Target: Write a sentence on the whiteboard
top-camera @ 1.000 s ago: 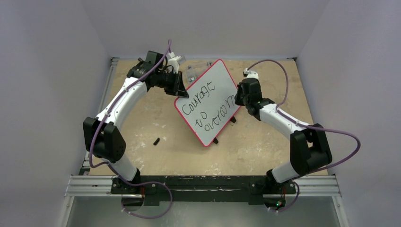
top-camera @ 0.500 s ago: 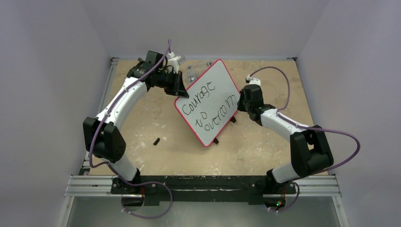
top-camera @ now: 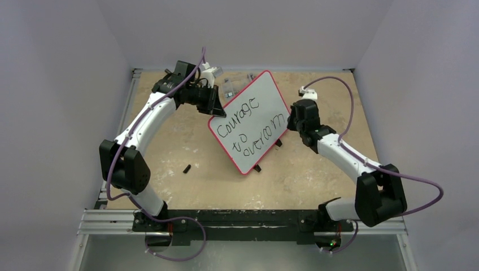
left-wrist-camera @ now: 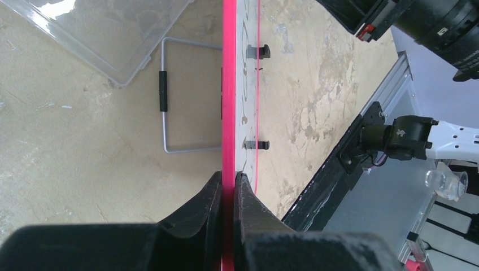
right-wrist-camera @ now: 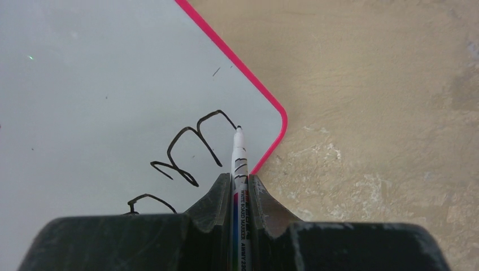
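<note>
On the scuffed tan tabletop [top-camera: 316, 175], a clear plastic tray [top-camera: 230, 86] lies at the 12 o'clock edge with a grey wire handle [left-wrist-camera: 164, 121] bearing a black grip just beside it, a small black piece [top-camera: 186, 168] sits alone toward 8 o'clock, and a metal rail [top-camera: 384, 221] runs along 6 o'clock.

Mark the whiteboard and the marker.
whiteboard [top-camera: 265, 90]: top external view, bare white face above the writing.
marker [right-wrist-camera: 239, 159]: right wrist view, white barrel just behind the tip.
</note>
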### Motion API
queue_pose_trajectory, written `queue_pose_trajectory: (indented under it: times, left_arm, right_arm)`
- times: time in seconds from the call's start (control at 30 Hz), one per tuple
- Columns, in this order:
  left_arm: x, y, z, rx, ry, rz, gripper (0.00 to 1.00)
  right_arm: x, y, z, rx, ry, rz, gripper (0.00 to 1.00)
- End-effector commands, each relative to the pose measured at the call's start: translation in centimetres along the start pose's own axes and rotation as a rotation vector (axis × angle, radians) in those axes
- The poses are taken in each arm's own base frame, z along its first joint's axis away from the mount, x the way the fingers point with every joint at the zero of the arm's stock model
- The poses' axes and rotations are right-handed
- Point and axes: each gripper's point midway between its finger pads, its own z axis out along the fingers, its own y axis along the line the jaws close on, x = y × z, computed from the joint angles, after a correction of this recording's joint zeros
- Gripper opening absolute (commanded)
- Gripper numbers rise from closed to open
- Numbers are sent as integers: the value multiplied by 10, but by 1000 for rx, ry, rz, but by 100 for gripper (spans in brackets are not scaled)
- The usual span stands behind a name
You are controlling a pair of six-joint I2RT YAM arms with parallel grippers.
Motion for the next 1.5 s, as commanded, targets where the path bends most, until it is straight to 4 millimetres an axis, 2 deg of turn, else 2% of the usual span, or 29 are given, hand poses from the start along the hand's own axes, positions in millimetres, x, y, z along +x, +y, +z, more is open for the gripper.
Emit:
queue_pose_trajectory:
  times: [0.0, 0.2, 0.6, 0.9, 1.2, 1.47]
  left_arm:
    - [-17, -6, -12, -15, -66, 114, 0]
    - [-17, -5, -12, -19, -65, 115, 0]
    - [-17, -4, -12, -21, -62, 112, 0]
    - [-16, -3, -11, -24, -59, 112, 0]
    - [-16, -2, -11, -26, -57, 111, 0]
    - [-16, -2, -11, -28, -56, 111, 0]
  right_arm:
    - [-43, 0, -9, 26, -106, 12, 0]
    - [-45, 3, 4, 3, -89, 25, 0]
    - [-35, 12, 24, -31, -53, 25, 0]
    - [-30, 4, 37, 0, -31, 23, 0]
    - [-42, 14, 41, -38, -55, 33, 0]
    - [-35, 19, 39, -80, -42, 38, 0]
